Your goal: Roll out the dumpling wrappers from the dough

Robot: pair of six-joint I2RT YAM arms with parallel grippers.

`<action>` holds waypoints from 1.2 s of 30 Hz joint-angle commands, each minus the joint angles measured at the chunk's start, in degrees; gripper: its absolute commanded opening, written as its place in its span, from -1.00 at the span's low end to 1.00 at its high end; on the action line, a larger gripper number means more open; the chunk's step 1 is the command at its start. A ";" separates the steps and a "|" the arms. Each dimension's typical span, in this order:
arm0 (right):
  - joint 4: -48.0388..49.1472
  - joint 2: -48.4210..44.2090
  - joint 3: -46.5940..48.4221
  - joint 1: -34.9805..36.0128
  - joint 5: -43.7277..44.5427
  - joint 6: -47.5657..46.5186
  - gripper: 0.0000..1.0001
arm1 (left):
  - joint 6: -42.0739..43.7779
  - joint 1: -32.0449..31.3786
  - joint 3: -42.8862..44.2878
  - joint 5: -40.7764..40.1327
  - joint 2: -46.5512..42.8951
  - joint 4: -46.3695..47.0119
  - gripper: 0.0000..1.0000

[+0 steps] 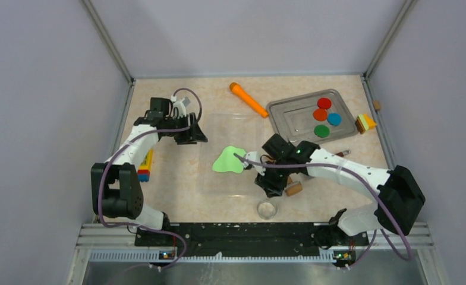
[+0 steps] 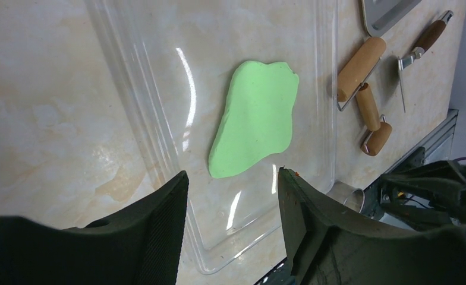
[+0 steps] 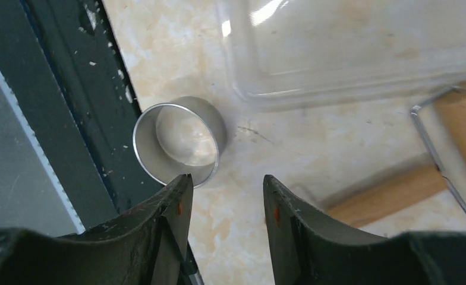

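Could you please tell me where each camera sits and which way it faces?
Top external: above and behind the bases, looking down on the table; the left arm and right arm show.
Left wrist: on the left arm, looking past the open left gripper at the dough on the clear tray.
Right wrist: on the right arm, looking down past the open right gripper at the metal ring.
Shared: top and left wrist both show the dough; top and right wrist, the metal ring.
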 commanded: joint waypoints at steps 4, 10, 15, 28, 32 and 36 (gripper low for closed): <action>4.87 0.54 -2.33 10.15 11.21 1.02 0.02 | 3.83 2.09 3.77 -3.29 -0.95 0.13 0.18; 6.67 2.60 -2.98 13.39 13.54 0.24 -0.11 | 3.74 3.15 2.50 -3.32 -2.01 -0.22 0.18; 6.86 4.37 -3.50 13.65 13.99 -0.55 -0.15 | 3.78 4.65 0.81 -2.98 -4.17 -0.40 0.19; 6.20 4.24 -5.49 14.21 15.65 -1.88 -0.47 | 3.34 5.09 -2.15 -2.26 -7.05 0.10 0.19; 6.48 4.71 -5.32 14.27 15.73 -1.79 -0.47 | 2.85 5.09 -3.05 -2.04 -7.81 0.72 0.19; 6.83 5.74 -5.39 14.17 15.05 -1.88 -0.48 | 2.91 5.11 -3.75 -2.08 -8.52 0.92 0.19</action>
